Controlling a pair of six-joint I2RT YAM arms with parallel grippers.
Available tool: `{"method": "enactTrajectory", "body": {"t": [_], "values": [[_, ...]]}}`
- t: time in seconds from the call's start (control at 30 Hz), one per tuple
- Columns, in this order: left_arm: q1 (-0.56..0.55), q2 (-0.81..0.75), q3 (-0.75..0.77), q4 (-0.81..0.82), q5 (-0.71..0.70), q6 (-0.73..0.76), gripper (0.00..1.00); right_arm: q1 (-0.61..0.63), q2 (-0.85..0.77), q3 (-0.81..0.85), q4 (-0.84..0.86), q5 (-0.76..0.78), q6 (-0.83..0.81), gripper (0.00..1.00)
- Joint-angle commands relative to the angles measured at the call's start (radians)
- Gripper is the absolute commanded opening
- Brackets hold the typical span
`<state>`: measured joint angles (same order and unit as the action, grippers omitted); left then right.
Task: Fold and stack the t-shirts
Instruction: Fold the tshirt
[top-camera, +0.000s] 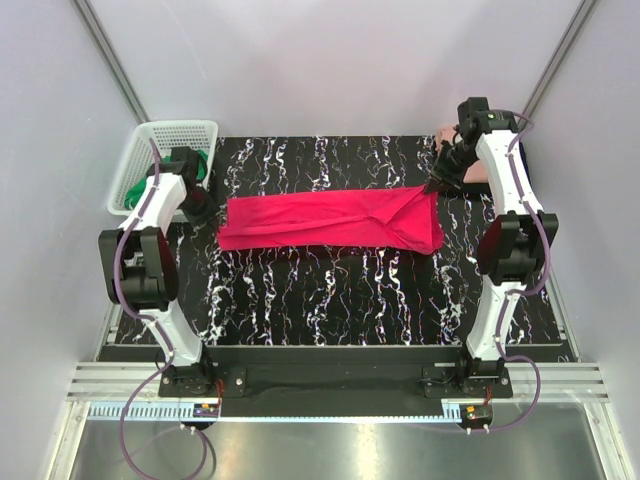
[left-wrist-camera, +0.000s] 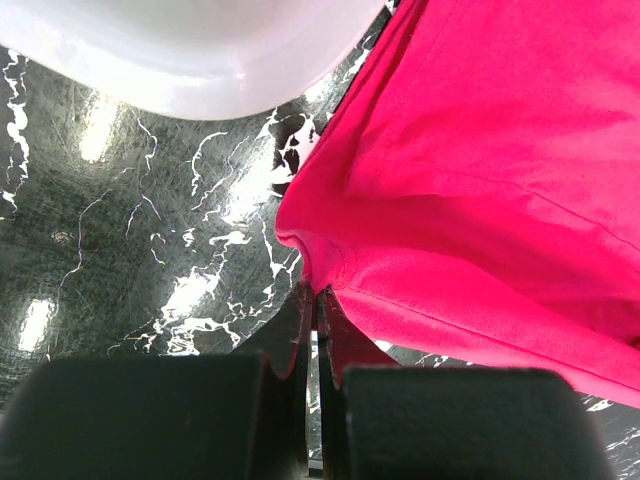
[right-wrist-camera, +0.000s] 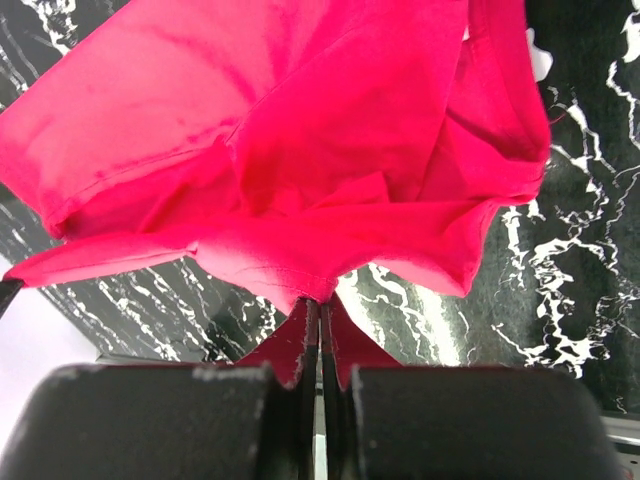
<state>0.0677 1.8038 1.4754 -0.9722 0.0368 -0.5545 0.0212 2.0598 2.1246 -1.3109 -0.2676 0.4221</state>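
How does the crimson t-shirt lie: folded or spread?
Folded: the crimson t-shirt is a narrow band on the table, left hand and right hand pinching its ends.

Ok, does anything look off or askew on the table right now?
Only the crimson-pink t-shirt: its right end, pinched in the right tool, is bunched and folded over itself instead of lying flat. The left end, at the left tool, looks smoother. Nothing looks spilled or damaged.
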Motion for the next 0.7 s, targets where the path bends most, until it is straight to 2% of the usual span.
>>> {"method": "enactTrajectory", "body": {"t": [0.0,0.67], "values": [[0.004,0.009,0.045,0.004,-0.029,0.013,0.0,-0.007,0.019,0.057,-0.007,0.038,-0.013,0.0],[0.004,0.167,0.201,-0.03,-0.034,0.014,0.0,-0.015,0.166,0.213,-0.03,0.068,0.003,0.0]]}}
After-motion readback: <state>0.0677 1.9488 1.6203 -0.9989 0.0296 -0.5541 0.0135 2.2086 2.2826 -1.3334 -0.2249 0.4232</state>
